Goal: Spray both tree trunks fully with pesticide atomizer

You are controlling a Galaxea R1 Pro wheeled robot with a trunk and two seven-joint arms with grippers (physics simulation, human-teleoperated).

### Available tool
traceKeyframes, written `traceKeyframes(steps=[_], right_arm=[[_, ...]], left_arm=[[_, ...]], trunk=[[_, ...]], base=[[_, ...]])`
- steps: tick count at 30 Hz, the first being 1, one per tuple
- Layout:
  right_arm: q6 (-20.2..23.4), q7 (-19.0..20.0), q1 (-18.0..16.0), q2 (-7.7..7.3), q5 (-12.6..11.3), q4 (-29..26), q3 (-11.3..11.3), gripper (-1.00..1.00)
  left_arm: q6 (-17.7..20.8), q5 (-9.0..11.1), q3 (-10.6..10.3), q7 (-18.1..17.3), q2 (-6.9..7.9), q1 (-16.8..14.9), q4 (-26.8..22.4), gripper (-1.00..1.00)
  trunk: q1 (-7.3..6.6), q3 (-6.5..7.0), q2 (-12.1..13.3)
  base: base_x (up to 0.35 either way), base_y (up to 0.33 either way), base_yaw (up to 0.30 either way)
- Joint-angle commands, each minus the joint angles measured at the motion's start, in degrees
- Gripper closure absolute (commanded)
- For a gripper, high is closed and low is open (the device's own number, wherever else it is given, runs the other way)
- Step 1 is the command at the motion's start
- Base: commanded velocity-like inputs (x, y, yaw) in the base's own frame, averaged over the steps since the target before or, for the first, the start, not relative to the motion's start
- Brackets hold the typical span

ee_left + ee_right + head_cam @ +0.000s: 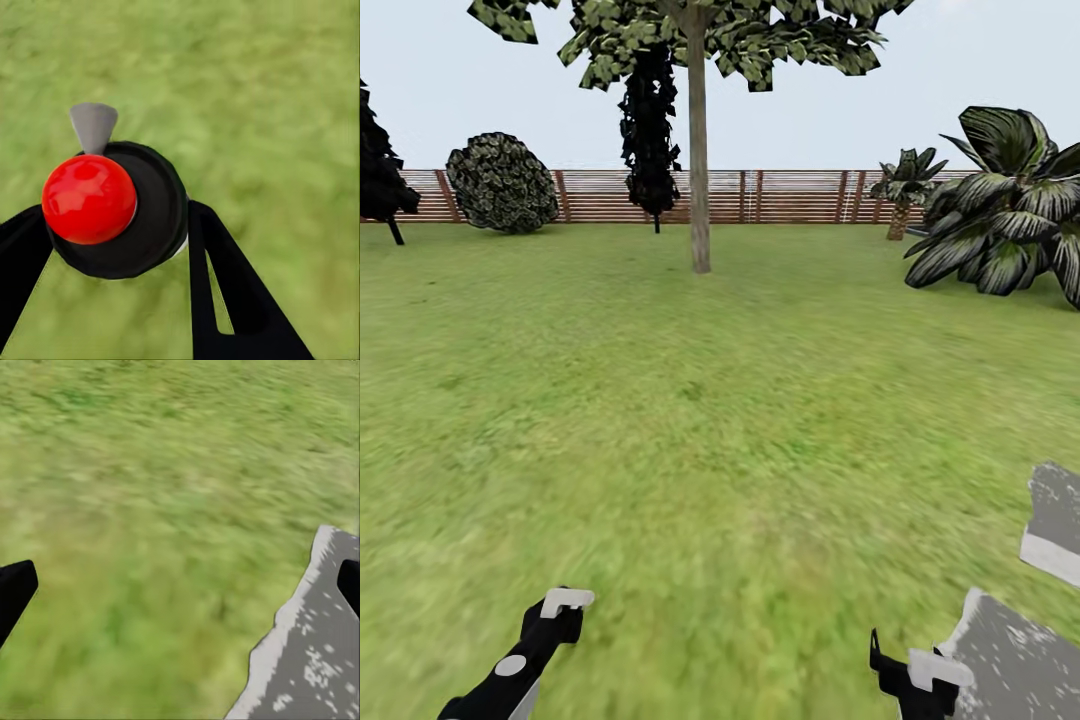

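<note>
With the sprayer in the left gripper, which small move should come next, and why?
Probably drive forward toward the tree trunk. The left gripper is shut on the atomizer, whose red cap and grey nozzle show between the fingers, so the pickup seems done. The trunk stands far across the lawn, likely too far for the spray to reach.

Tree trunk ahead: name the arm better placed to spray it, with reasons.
Left. The left pincer grips the red-capped atomizer. The right pincer hangs open over grass, holding nothing. The tree trunk stands far ahead across the lawn.
</note>
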Motion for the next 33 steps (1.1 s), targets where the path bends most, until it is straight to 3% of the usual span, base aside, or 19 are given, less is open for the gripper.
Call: traceKeyframes(steps=[1, 33], right_arm=[[0.0, 0.0, 0.0, 0.0, 0.0, 0.0, 0.0, -1.0], [0.0, 0.0, 0.0, 0.0, 0.0, 0.0, 0.0, -1.0]], left_arm=[[0.0, 0.0, 0.0, 0.0, 0.0, 0.0, 0.0, 1.0], [0.0, 0.0, 0.0, 0.0, 0.0, 0.0, 0.0, 1.0]], trunk=[[0.0, 0.0, 0.0], [0.0, 0.0, 0.0]], base=[[0.34, 0.0, 0.0], [0.34, 0.0, 0.0]])
